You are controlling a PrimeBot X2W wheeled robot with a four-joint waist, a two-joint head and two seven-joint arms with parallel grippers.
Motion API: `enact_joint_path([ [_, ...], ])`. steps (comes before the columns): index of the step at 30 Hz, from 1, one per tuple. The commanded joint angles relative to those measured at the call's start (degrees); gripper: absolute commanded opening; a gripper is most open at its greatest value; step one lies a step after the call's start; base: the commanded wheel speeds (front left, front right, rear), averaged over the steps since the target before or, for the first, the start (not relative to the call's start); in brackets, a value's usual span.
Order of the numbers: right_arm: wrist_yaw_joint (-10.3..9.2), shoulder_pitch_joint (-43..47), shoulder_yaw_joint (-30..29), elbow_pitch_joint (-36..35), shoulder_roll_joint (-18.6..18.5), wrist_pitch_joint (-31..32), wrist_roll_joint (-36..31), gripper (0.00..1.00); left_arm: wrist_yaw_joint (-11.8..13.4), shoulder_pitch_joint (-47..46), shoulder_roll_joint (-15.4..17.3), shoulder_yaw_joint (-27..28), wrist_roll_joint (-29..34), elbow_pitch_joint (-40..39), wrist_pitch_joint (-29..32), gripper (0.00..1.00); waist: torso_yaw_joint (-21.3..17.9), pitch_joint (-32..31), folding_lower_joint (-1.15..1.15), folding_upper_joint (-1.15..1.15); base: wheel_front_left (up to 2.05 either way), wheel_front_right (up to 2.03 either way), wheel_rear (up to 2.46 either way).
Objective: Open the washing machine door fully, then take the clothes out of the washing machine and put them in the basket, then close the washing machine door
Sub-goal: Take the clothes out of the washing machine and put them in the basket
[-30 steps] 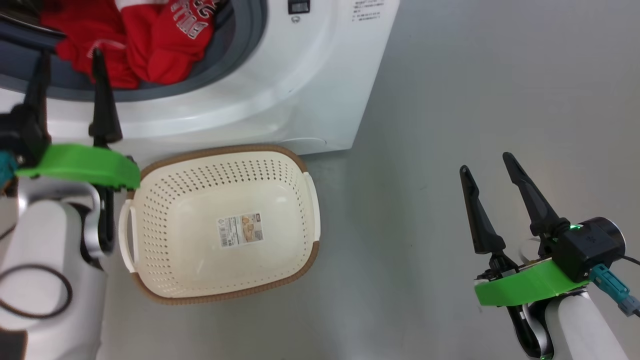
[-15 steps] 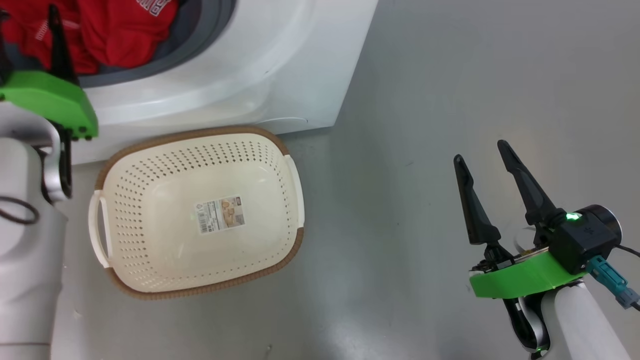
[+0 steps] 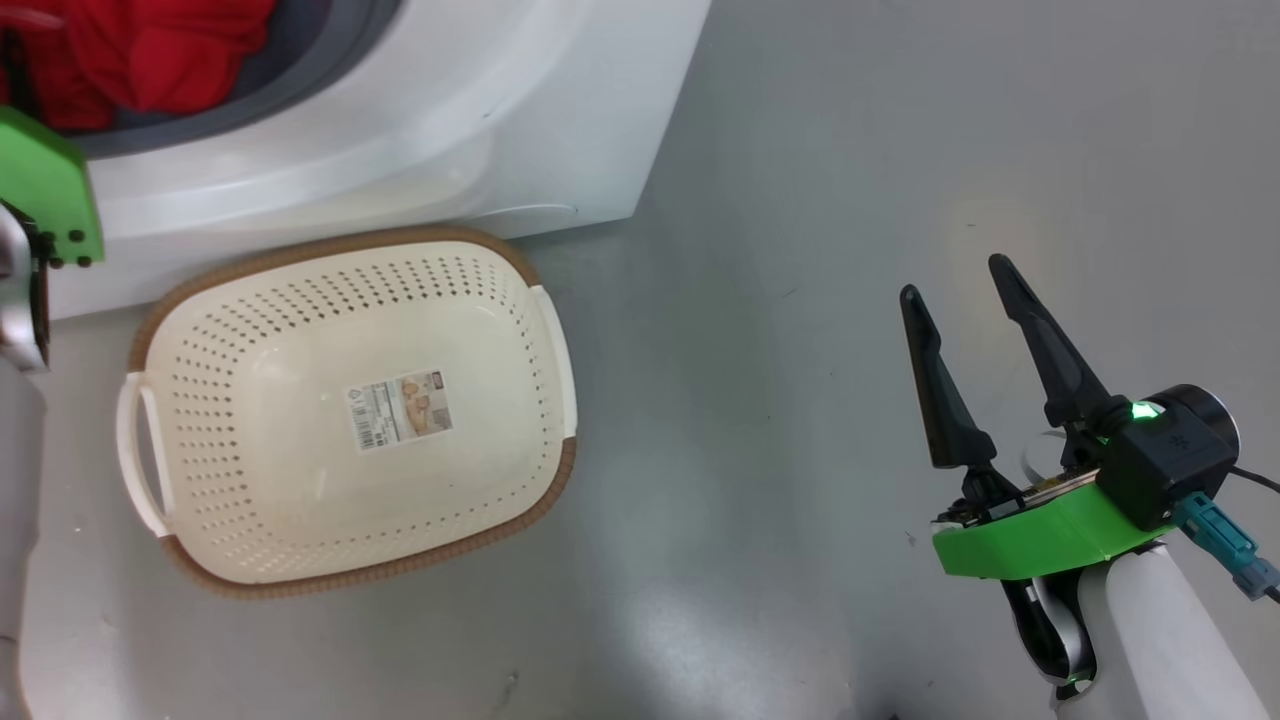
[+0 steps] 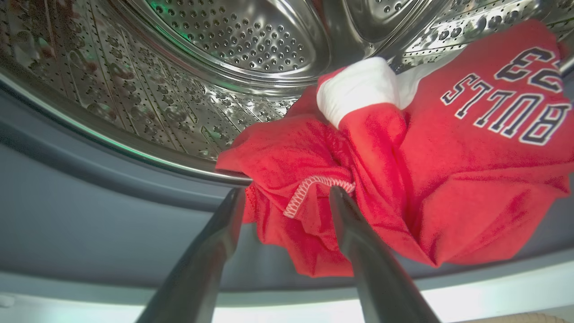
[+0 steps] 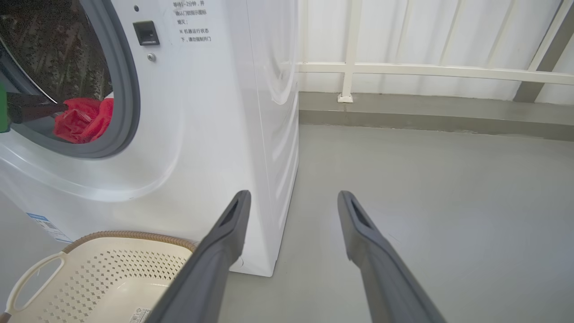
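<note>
Item one: your left gripper (image 4: 287, 192), jaws spread wide, grips nothing, tips at the red clothes (image 4: 448, 188) in the mouth of the washing machine (image 3: 560, 120)

Item two: your right gripper (image 3: 952, 276), wide open, empty, over the floor (image 3: 800, 200)

Item three: basket (image 3: 545, 330), on the floor just beside the machine

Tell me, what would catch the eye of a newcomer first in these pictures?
The bright red Bulls jersey strikes first, bunched at the mouth of the shiny perforated drum, with the open left hand right at its hem. Next comes the cream basket on the grey floor before the white washing machine, with only a paper label inside.
</note>
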Motion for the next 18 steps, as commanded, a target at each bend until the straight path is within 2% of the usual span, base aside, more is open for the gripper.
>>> enact_joint_path([
  [1,0.35,-0.03,1.53,-1.28,-0.15,-0.36,0.92,1.00,0.31,-1.54,3.57,0.60,0.71,-0.01,0.33,1.00,-0.57,0.41,0.00,0.00,0.00,0.00,0.00],
  [18,0.35,-0.32,2.22,-1.05,-0.15,-0.36,1.70,1.00,-0.84,-7.14,6.06,-1.43,0.88,10.42,4.58,1.00,-3.48,1.83,0.00,0.00,0.00,0.00,0.00],
])
